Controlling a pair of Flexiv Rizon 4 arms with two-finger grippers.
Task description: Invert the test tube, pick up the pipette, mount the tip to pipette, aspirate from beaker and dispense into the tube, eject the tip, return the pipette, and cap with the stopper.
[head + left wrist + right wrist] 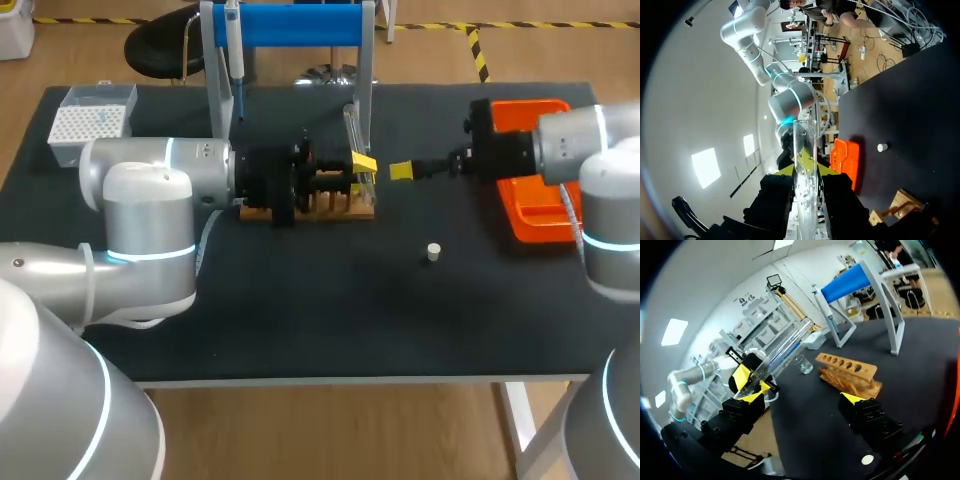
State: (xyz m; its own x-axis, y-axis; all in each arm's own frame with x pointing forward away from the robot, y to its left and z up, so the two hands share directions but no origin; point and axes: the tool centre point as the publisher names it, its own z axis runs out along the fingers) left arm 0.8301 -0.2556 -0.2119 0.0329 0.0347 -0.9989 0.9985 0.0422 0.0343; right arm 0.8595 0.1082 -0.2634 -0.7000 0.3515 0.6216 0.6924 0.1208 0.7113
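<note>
A clear test tube [352,135] is held roughly level over the right end of the wooden rack [318,208]. My left gripper [358,168] is shut on it; in the left wrist view the tube [804,150] lies between the yellow tips of the left gripper [805,171]. My right gripper [394,171] hovers just right of the tube, wide open and holding nothing. In the right wrist view the tube [782,351] slants past one finger of the right gripper [797,387]. The white stopper [433,252] lies on the mat. The pipette [233,45] hangs on the blue stand.
An orange tray [528,205] sits at the right under my right arm. A white tip box [90,120] is at the back left. A small glass beaker [803,365] stands to the left of the rack [847,370]. The blue stand's legs [366,60] rise behind the rack.
</note>
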